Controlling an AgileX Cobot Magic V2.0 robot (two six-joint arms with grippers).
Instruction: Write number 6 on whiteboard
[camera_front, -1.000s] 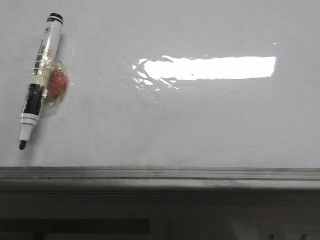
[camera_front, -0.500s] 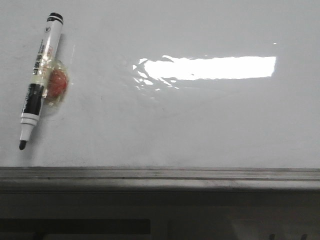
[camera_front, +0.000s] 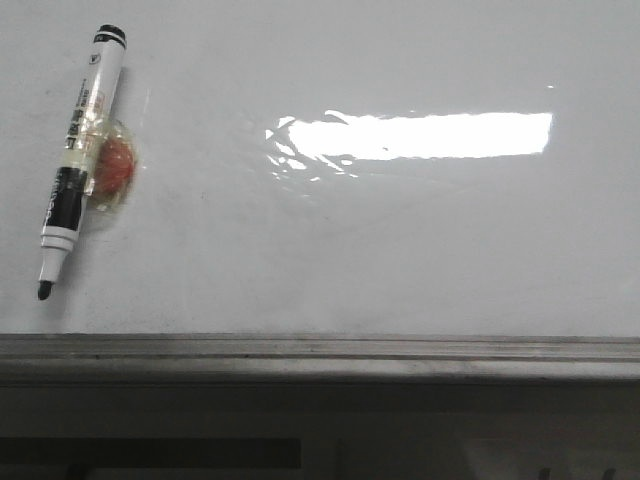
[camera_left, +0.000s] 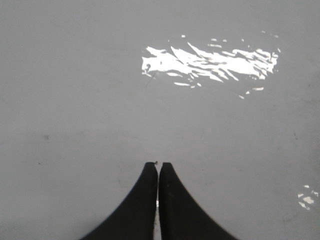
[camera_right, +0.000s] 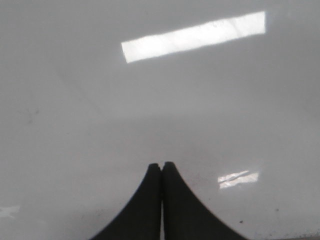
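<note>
Glossy board: my whiteboard (camera_front: 400, 250) lies flat, glare patch (camera_front: 415, 135) near its middle, grey ledge (camera_front: 320, 350) along the near edge.
Marker (camera_front: 78, 150): uncapped, tip toward the ledge, taped to a reddish blob (camera_front: 115, 168).
Left gripper (camera_left: 158, 165): clenched, holding nothing.
Right gripper (camera_right: 162, 165): clenched, holding nothing.
Number 6: I see none written.

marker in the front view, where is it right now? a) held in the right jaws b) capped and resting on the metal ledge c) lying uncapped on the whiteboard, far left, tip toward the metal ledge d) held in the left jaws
c: the marker lies free on the whiteboard with its bare tip toward the ledge, while the left gripper and right gripper both show jaws closed on nothing.
</note>
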